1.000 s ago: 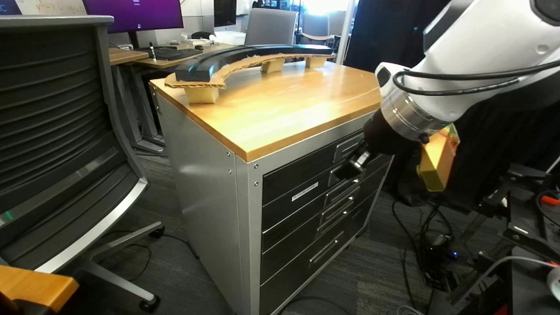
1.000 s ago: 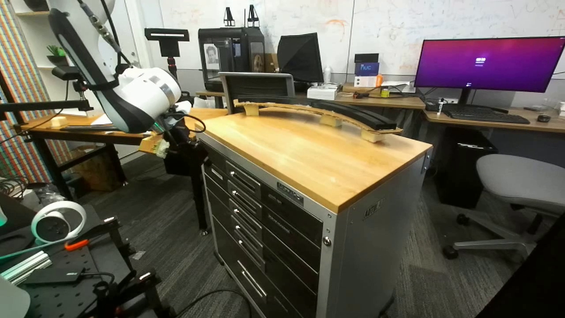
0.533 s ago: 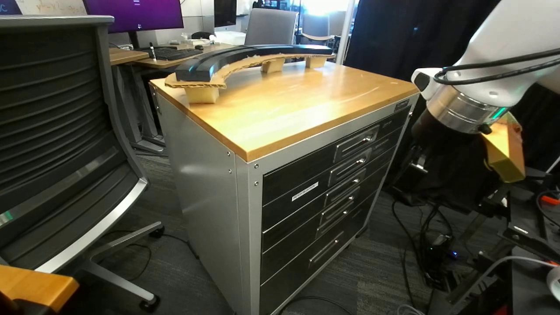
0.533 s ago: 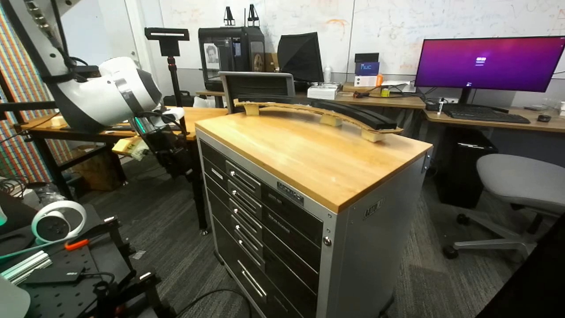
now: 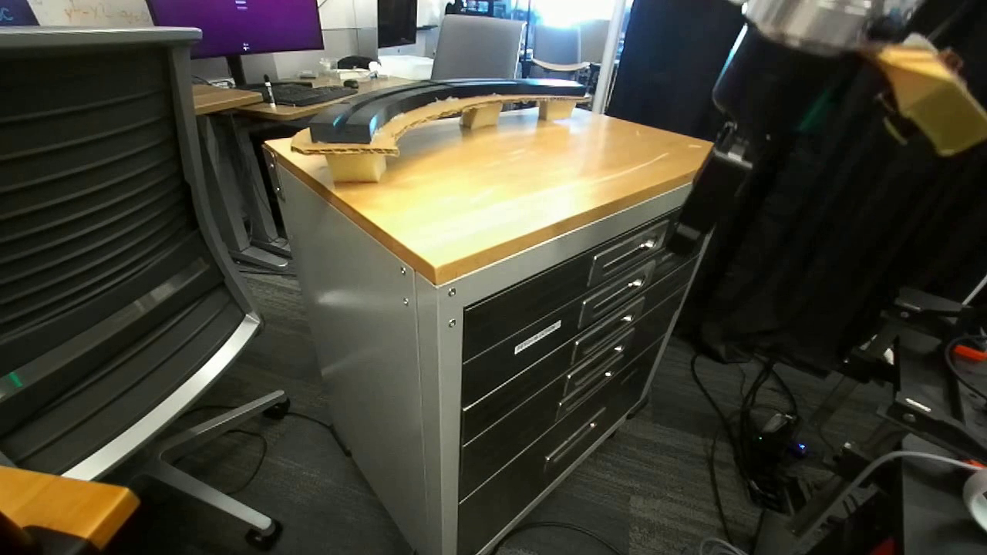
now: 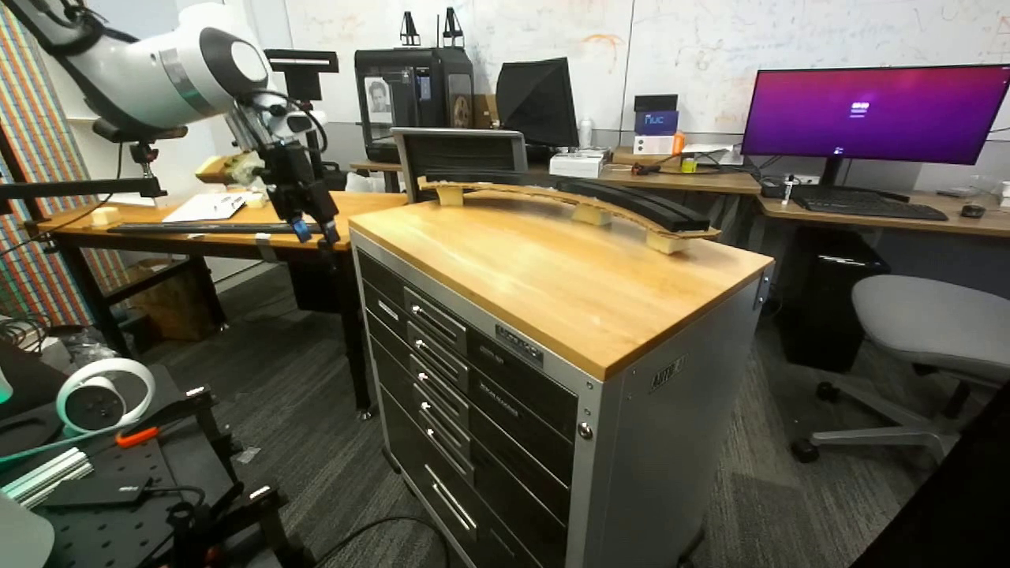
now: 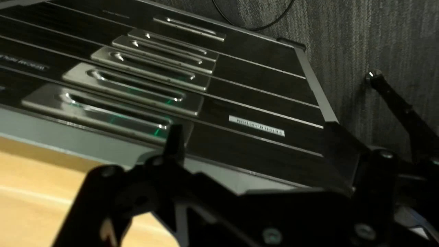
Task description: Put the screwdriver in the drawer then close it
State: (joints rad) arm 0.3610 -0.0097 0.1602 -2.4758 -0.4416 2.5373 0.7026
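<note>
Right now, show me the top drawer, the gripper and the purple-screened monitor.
Top drawer [image 5: 567, 287], in an exterior view: middle of its dark front.
Gripper [image 6: 316, 232], in an exterior view: midway between its fingertips.
Monitor [image 6: 876, 117], in an exterior view: middle of its screen.

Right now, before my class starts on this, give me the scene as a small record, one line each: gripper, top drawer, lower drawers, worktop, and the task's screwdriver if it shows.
Gripper: open, nothing seen between its jaws, gripping no handle
Top drawer: shut; dark front, silver handle
Lower drawers: shut; white label on the second drawer from the top
Worktop: wooden; carries a curved black piece on cardboard, raised on three pale blocks
Screwdriver: not seen in any view; whether a shut drawer holds it cannot be told
</note>
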